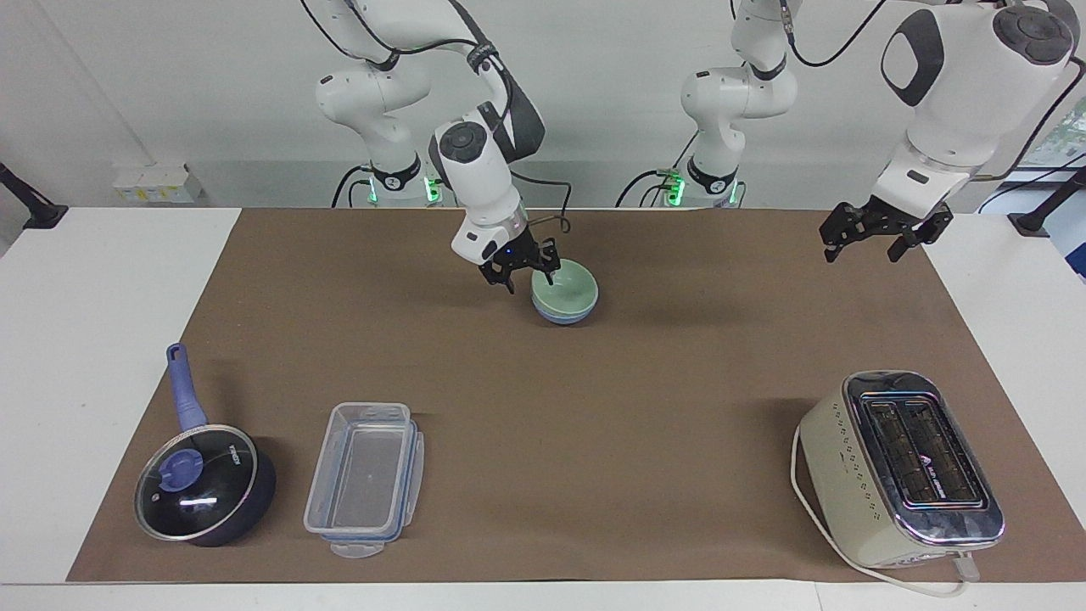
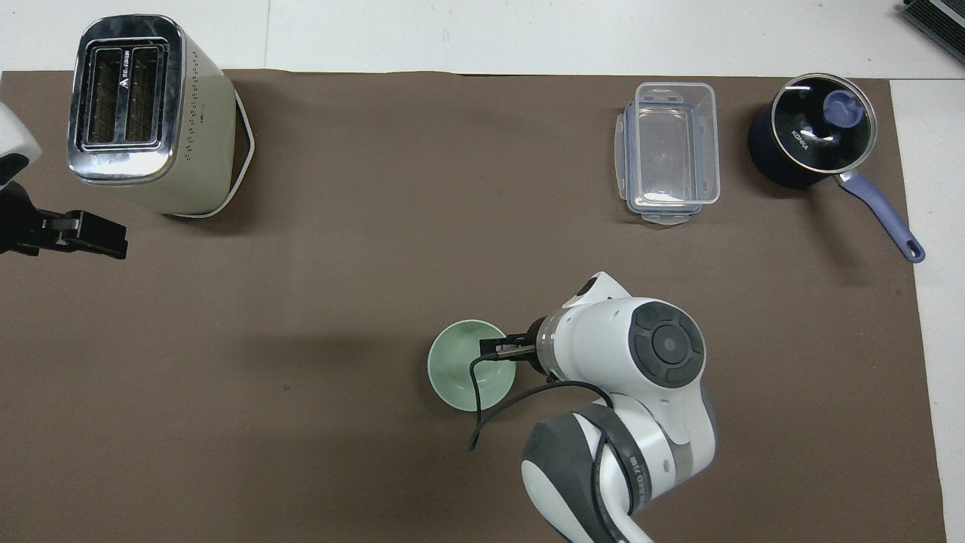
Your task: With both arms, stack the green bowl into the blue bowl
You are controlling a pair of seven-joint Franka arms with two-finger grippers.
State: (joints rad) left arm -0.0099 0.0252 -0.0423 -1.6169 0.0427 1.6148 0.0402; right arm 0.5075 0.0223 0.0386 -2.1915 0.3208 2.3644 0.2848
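The pale green bowl sits nested in the periwinkle-blue bowl, of which only the lower wall shows. The stack stands on the brown mat, mid-table and near the robots. In the overhead view the green bowl hides the blue one. My right gripper is open and empty. It hovers just above the green bowl's rim, on the side toward the right arm's end of the table. My left gripper is open and empty and waits in the air over the mat's edge at the left arm's end; it also shows in the overhead view.
A cream toaster stands farthest from the robots at the left arm's end. A clear plastic container and a dark saucepan with a blue handle stand farthest from the robots toward the right arm's end.
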